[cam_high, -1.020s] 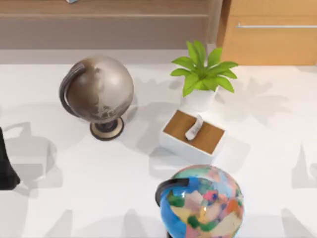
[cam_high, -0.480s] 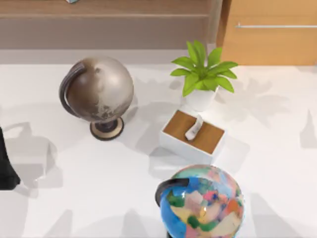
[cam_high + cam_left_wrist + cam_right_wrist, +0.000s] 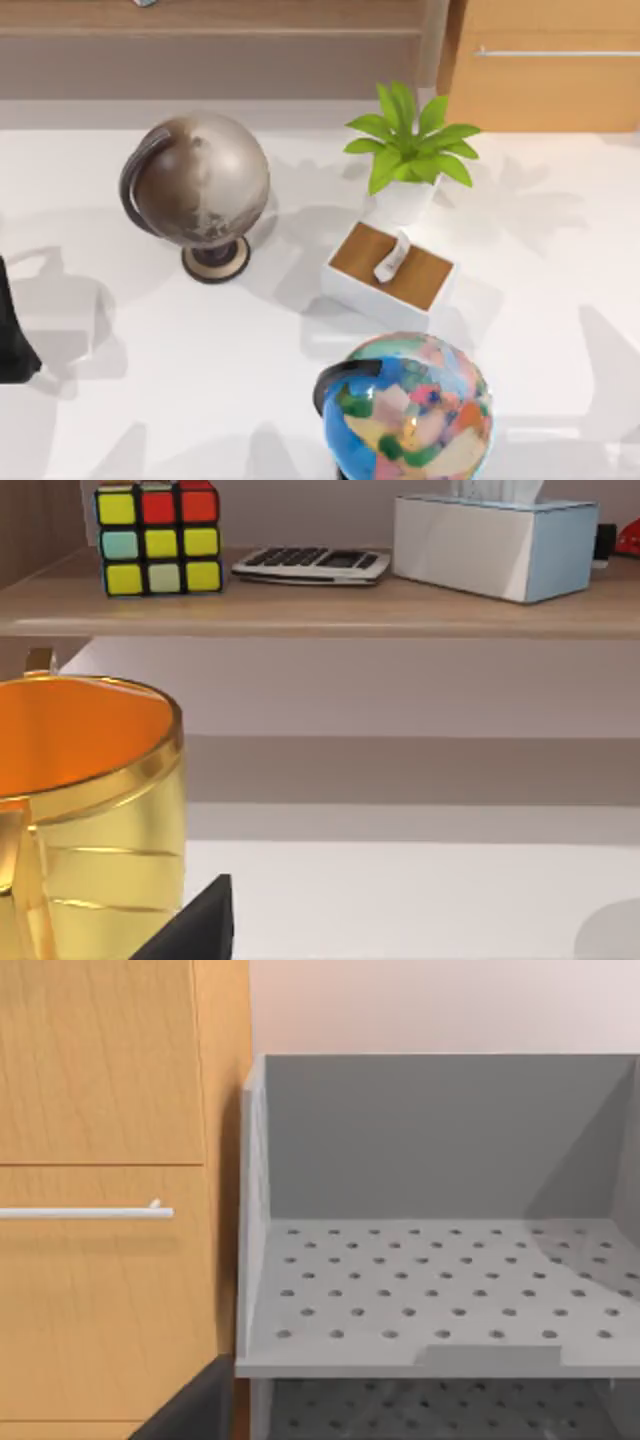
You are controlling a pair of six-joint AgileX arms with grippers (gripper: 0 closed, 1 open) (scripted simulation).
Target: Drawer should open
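Wooden drawer (image 3: 545, 75) closed, far right; left arm (image 3: 12, 335) parked left.

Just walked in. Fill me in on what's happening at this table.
Nothing is being handled yet. The drawer at the table's far right is shut, its silver bar handle untouched; the right wrist view looks at that handle beside a grey perforated rack. The left arm sits parked at the table's left edge.

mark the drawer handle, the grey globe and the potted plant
thin silver bar handle of the orange-brown wooden drawer (image 3: 555, 52), top view, middle of the bar
matte grey-brown globe on a round base (image 3: 205, 178), top view, centre of the sphere
green leafy plant in a white pot (image 3: 410, 142), top view, leaf cluster
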